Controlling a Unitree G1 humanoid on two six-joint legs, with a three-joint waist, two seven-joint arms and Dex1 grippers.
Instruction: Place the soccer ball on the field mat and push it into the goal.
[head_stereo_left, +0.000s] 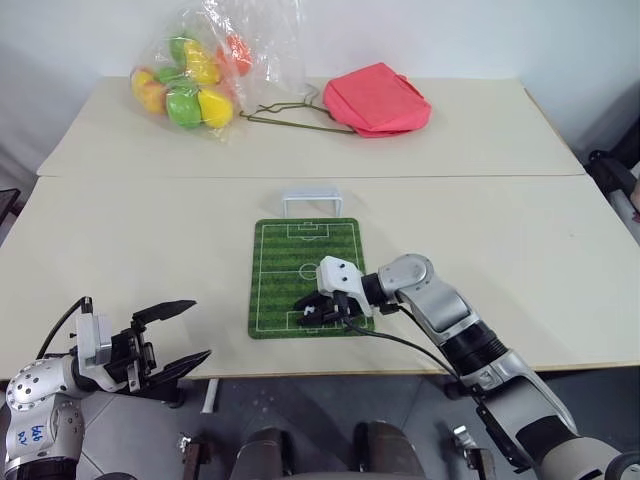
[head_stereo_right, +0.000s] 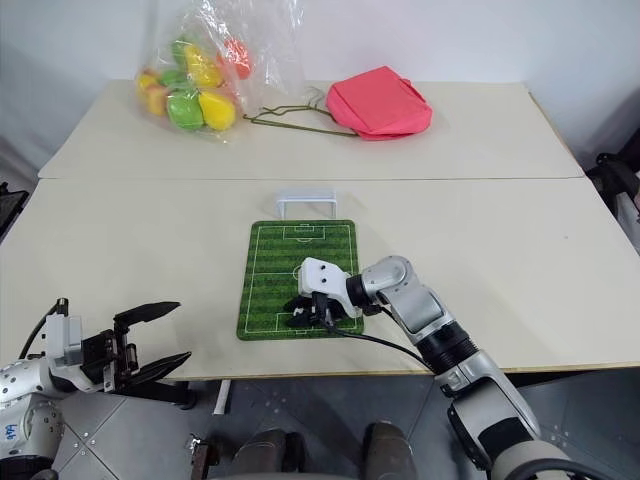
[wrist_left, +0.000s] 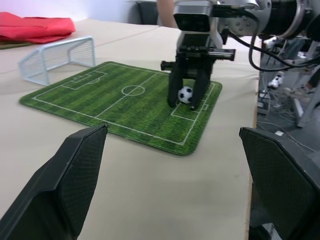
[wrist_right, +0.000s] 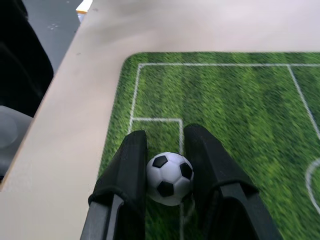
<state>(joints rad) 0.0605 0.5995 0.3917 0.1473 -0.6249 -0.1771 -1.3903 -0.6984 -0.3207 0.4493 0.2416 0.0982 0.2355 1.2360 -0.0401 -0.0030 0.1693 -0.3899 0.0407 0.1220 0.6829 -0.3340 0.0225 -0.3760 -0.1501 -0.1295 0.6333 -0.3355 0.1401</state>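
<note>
Right now the right pincer (head_stereo_left: 322, 310) sits low over the near end of the field mat (head_stereo_left: 300, 262), its two black fingers (wrist_right: 127, 170) clamped on the soccer ball (wrist_right: 169, 178), one each side. Ball is at the near penalty box lines, close to the mat's near edge and about midway along it; can't tell if it touches the turf or hangs just above. Mat lies flat at mid worktop (head_stereo_left: 120, 260), its near edge just back from the worktop's front edge. Goal (head_stereo_left: 309, 201) stands upright just past the mat's far end, open mouth facing the mat, roughly centred on it. Between ball and goal the whole pitch length is bare, w/ free worktop both sides of the mat. Left pincer (head_stereo_left: 170, 340) hovers off the front-left worktop edge, fingers wide apart, nothing in them, well apart from the mat. Far half of the worktop: clear bag of toy fruit (head_stereo_left: 190, 85) at left, red cloth bag (head_stereo_left: 378, 100) at centre-right, thin wire hanger (head_stereo_left: 290, 115) between them, all well behind the goal.
</note>
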